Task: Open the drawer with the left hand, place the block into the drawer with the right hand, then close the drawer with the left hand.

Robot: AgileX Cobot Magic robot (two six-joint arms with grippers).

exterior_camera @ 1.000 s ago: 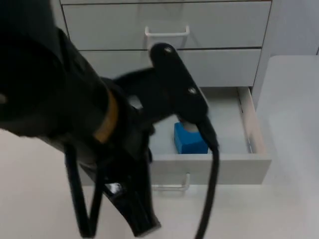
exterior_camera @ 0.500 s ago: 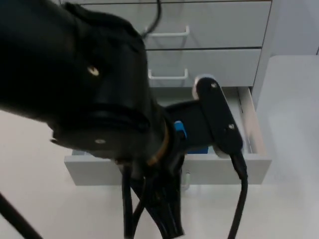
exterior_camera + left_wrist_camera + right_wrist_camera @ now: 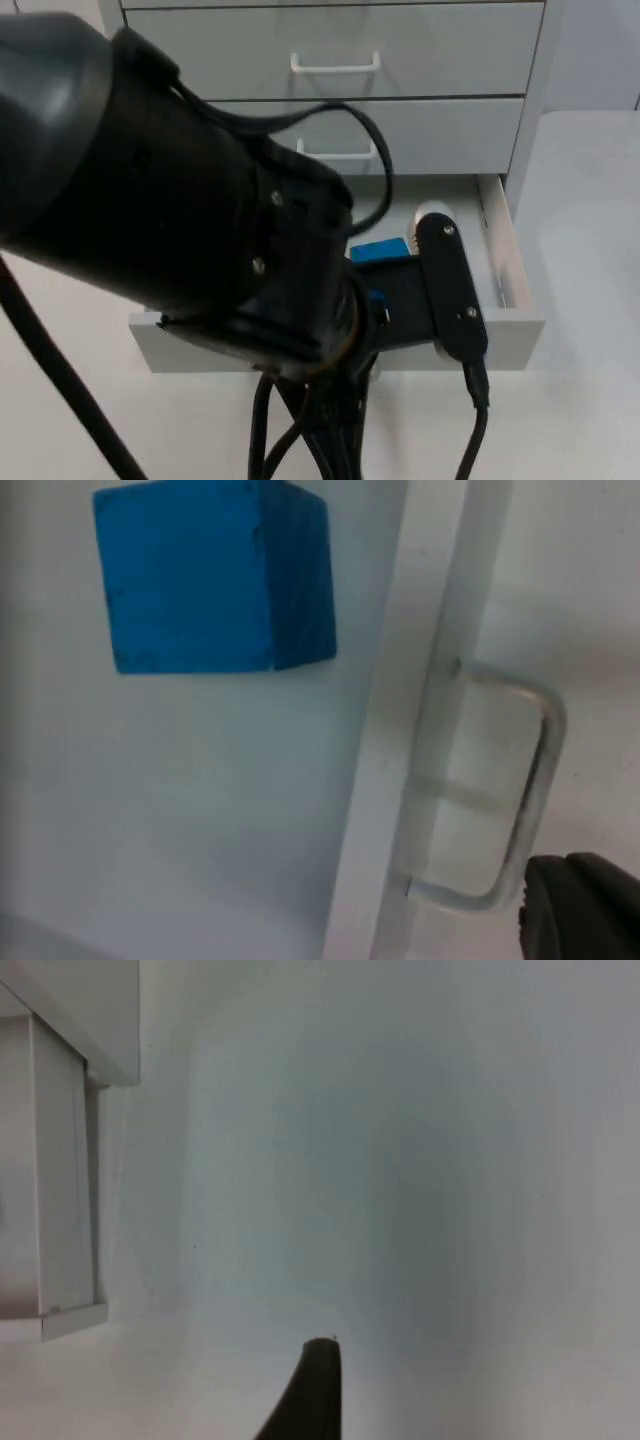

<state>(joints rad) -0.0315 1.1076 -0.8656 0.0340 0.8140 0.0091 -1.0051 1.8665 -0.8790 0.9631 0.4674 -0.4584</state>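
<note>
Since a second ago, the left arm (image 3: 200, 220) had swung further across the top view, covering most of the open drawer (image 3: 515, 325) and part of the blue block (image 3: 380, 249). That block (image 3: 210, 575) lay on the drawer floor, apart from the front wall. Beside the drawer's handle (image 3: 520, 790), the left hand (image 3: 580, 905) hovered without touching it; whether its fingers were wide or narrow could not be told. Well aside, the right hand (image 3: 315, 1390) waited over the white counter (image 3: 400, 1160), its spread also unclear.

Blue block (image 3: 380, 249) in open drawer (image 3: 510, 325)
</note>
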